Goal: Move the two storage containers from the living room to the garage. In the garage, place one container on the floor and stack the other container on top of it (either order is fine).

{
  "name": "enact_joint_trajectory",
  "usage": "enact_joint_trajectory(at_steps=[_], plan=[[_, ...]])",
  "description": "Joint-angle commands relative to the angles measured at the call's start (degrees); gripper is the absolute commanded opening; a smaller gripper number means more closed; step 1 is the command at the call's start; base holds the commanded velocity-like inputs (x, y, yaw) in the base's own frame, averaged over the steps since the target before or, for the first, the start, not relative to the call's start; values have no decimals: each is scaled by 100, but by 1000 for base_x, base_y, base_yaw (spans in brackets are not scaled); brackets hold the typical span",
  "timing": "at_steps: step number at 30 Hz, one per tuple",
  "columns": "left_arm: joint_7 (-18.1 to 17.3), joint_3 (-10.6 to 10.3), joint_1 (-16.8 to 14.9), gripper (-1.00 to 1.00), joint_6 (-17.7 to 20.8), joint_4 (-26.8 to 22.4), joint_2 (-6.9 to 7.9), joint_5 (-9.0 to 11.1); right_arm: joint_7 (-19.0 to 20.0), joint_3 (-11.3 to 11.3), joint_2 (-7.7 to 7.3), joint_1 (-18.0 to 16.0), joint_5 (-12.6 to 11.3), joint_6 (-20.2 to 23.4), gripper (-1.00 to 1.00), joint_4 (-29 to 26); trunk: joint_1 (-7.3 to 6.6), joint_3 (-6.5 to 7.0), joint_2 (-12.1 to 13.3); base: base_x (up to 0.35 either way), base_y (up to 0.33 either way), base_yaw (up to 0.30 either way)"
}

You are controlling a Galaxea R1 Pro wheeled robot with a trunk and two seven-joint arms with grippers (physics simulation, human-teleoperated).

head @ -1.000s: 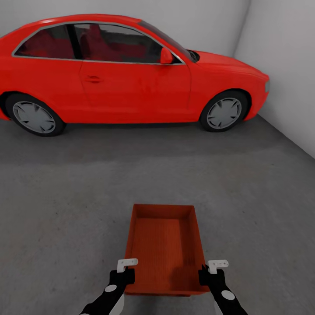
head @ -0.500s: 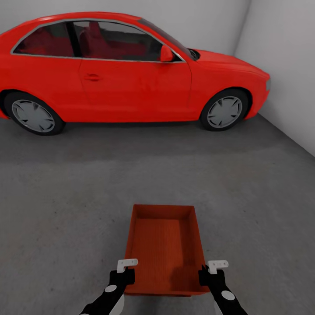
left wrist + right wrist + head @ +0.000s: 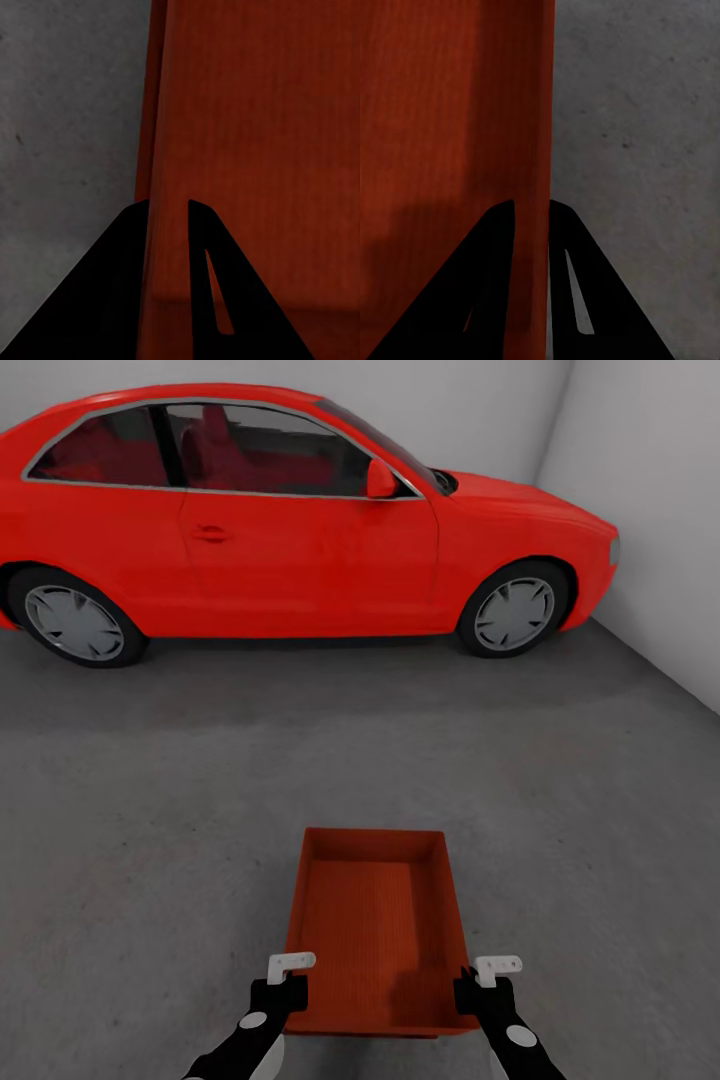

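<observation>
My head camera has tipped a touch, so the red car (image 3: 290, 520) at twelve o'clock sits slightly higher in the head view than a second ago, its rear wheel (image 3: 75, 622) at ten o'clock edged a little toward nine. The storage container (image 3: 375, 925) between my left gripper (image 3: 290, 972) and right gripper (image 3: 485, 975) reads a hair lower, toward six o'clock.
</observation>
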Motion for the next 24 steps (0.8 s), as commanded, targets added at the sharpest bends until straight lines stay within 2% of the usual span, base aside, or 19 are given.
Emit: enact_joint_trajectory(at_steps=[1,8,24], plan=[[-17,105,-8,-100,-5,-77,-9,-28,12,149,4,3,29,-17,-100,186,0,-3,-2,0,0,0],[-17,105,-9,-100,-5,-76,-9,-26,10,149,4,3,29,-17,-100,186,0,-3,-2,0,0,0],[-17,101,-9,-100,2,-77,-9,-26,14,149,4,3,29,-17,-100,186,351,-291,-644,0,0,0]])
